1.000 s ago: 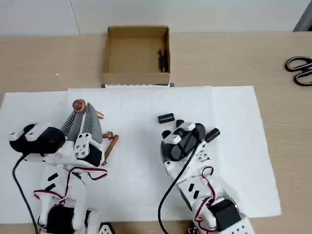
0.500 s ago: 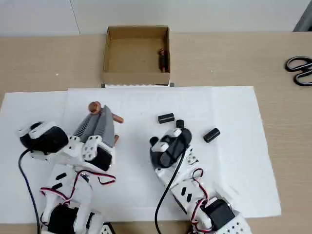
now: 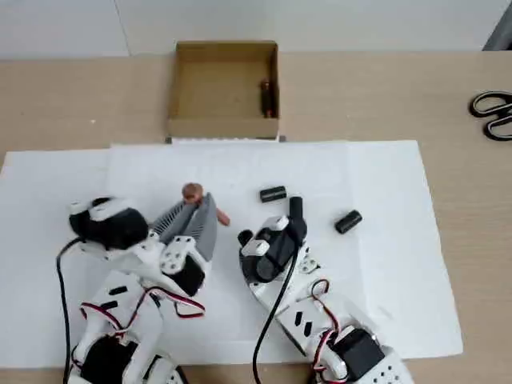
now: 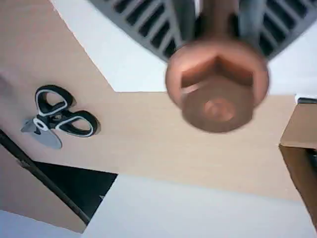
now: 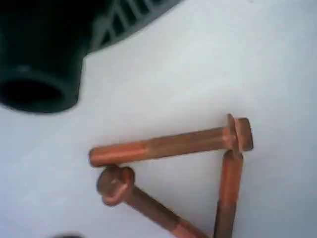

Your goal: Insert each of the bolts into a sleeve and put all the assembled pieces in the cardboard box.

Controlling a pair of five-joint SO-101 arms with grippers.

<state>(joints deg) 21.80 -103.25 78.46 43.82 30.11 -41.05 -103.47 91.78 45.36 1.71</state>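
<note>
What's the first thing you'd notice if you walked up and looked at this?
A shiny copper bolt stands out most, clamped in the jaws of the left gripper over the white paper. Next come three loose bolts lying in a rough triangle on that paper, near the black sleeve that the right gripper holds.
</note>
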